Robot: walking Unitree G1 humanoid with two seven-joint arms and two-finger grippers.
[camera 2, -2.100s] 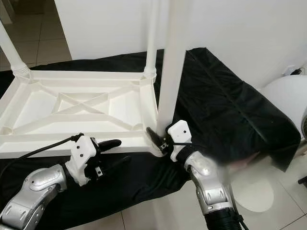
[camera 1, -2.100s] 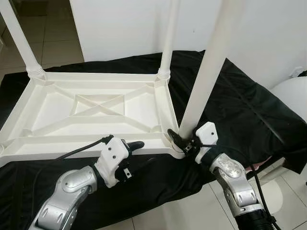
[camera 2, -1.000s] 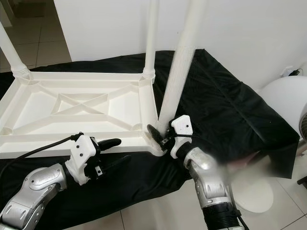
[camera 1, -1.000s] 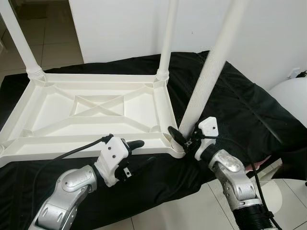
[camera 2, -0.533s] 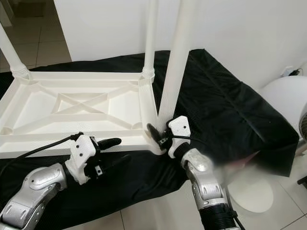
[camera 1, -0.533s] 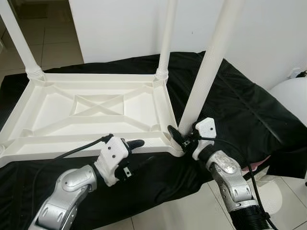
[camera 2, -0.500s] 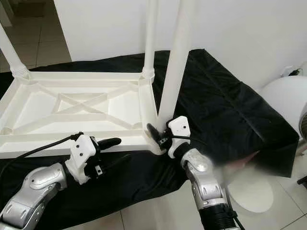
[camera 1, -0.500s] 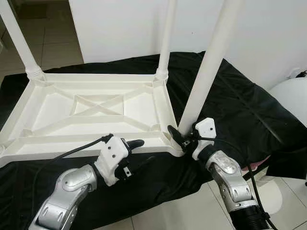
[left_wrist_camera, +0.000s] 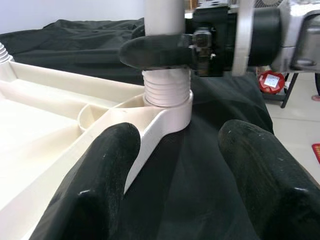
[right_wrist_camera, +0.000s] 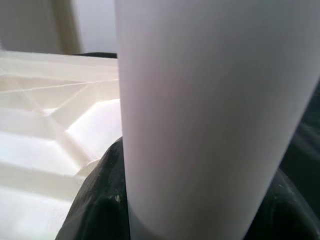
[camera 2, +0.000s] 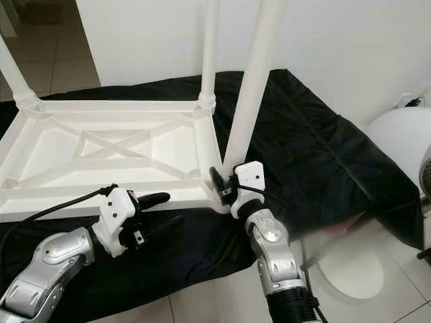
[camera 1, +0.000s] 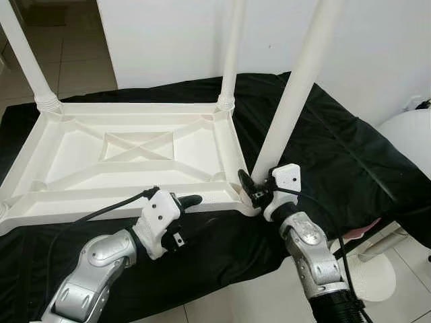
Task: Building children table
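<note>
Black cloth (camera 1: 323, 145) covers a table by a white wall, and my white table top (camera 1: 128, 161) lies on it upside down, ribs showing, with a cross in the middle. Two legs stand at the far corners. My right gripper (camera 1: 254, 191) is closed around a third leg (camera 1: 293, 94) just above the near right corner. My left gripper (camera 1: 192, 214) is open, with the near rim beside its fingers.

My left wrist view shows that leg's ridged end (left_wrist_camera: 166, 89) sitting in the corner socket (left_wrist_camera: 167, 116).

My right wrist view shows the smooth white leg (right_wrist_camera: 210, 110) very close.
</note>
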